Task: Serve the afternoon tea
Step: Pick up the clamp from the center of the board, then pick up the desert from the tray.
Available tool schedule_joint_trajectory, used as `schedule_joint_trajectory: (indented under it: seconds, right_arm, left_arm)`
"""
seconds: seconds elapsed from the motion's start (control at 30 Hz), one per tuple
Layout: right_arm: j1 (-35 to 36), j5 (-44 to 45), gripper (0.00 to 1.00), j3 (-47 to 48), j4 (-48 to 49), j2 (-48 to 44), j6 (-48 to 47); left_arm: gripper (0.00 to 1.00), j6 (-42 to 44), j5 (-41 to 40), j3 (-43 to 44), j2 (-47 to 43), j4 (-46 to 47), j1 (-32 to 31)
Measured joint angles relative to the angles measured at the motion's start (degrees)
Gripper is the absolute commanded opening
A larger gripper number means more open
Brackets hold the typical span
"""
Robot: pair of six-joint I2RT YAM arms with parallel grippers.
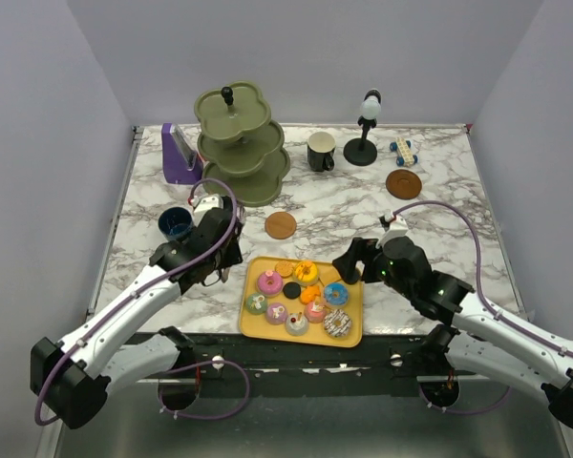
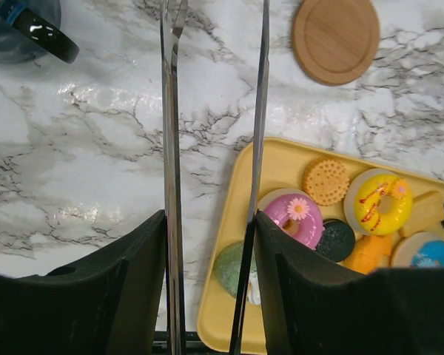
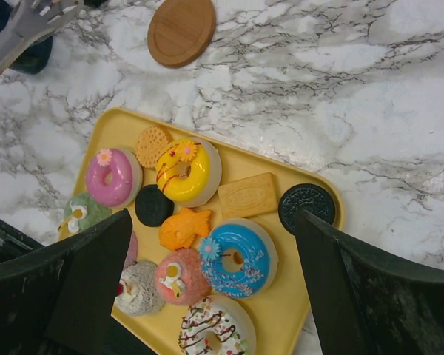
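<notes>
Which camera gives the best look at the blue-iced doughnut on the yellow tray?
The right wrist view: the blue-iced doughnut sits close, whole and sharp. The top view shows it tiny; the left wrist view catches only an edge.

Left arm (image 1: pixel 124 315) runs forward and inward from its base. The left tool (image 2: pixel 211 222) sits low over the worktop (image 1: pixel 439 191) pointing away from the bases, its fingers partly closed against the two blades of metal tongs (image 2: pixel 170 148). Right arm (image 1: pixel 497 320) angles in toward centre with the wrist low, right tool (image 3: pixel 211 214) jaws spread wide and gripping nothing, well apart from the left tool.
</notes>
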Motion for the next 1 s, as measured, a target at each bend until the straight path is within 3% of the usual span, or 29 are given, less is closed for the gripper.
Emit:
schedule_joint_trajectory:
  seconds: [0.33,0.63,0.77,0.83,1.0]
  right_arm:
    - [0.0,1.8,0.98,2.9,-0.3,0.0,-0.2]
    - [0.0,3.4,0.98,3.8,-2.5,-0.6,-0.9]
    - [0.0,4.2,0.98,4.0,-4.0,-1.4,-1.0]
    - [0.0,4.5,0.98,4.6,-4.9,-1.7,-1.0]
    - [0.0,5.2,0.98,5.7,-6.4,-2.5,-1.1]
  left_arm:
    - [0.56,2.4,-2.6,4.5,-11.3,-4.1,-8.3]
    - [0.58,11.7,4.3,3.0,-20.9,2.2,-20.9]
    - [0.59,13.9,5.3,3.1,-18.9,2.8,-27.7]
    - [0.59,14.9,4.0,3.8,-14.3,1.9,-33.1]
    - [0.6,15.2,0.4,5.5,-3.1,-0.4,-38.2]
